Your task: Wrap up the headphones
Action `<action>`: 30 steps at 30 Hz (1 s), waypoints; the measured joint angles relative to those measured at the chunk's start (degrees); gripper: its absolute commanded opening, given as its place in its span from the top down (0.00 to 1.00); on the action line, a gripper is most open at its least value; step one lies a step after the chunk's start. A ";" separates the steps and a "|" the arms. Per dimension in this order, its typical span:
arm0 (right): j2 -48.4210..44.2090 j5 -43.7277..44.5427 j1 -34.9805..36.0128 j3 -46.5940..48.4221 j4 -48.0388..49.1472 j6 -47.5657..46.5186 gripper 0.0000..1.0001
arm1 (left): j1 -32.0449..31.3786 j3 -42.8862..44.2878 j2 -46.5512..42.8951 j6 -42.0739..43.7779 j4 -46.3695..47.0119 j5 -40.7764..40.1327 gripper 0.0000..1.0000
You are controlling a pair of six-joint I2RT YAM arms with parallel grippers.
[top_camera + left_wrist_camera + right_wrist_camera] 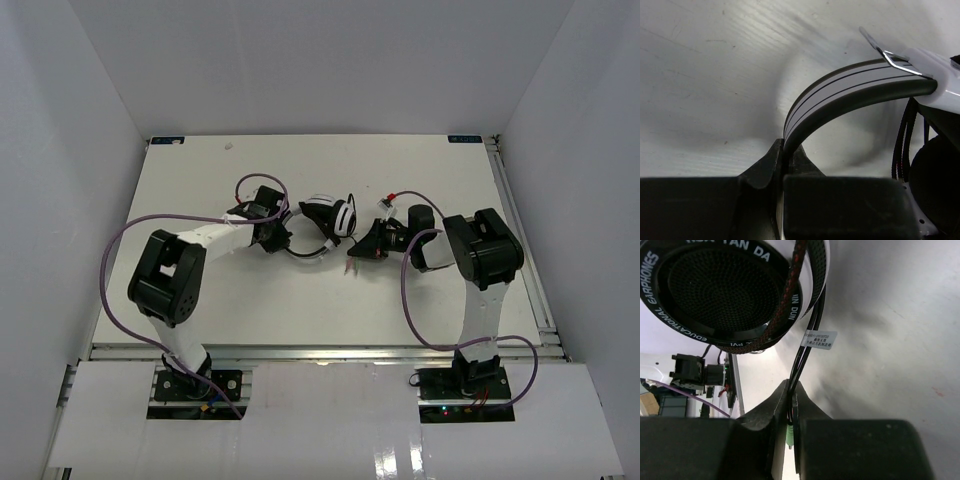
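Note:
The headphones (332, 215) lie mid-table. Their white headband (305, 250) curves left to my left gripper (272, 236). In the left wrist view the grey-white striped headband (840, 87) runs down into my left gripper (784, 152), which is shut on it; a black ear cup (937, 175) shows at the right. My right gripper (372, 247) sits just right of the headset. In the right wrist view it (792, 392) is shut on the thin dark cord (807, 352), which bears a white tag (819, 340). A green plug (789, 436) shows between the jaws. A braided cord loops round the mesh ear cup (722, 287).
Purple arm cables (115, 260) loop beside the left arm and another (412, 310) hangs by the right arm. White walls close in the table (200, 190) on three sides. A metal rail (520, 230) runs along the right edge.

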 measured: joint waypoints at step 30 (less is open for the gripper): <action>-45.79 34.63 -7.58 7.38 -60.51 -49.38 0.10 | 1.53 -11.07 -32.38 27.98 13.91 20.78 0.02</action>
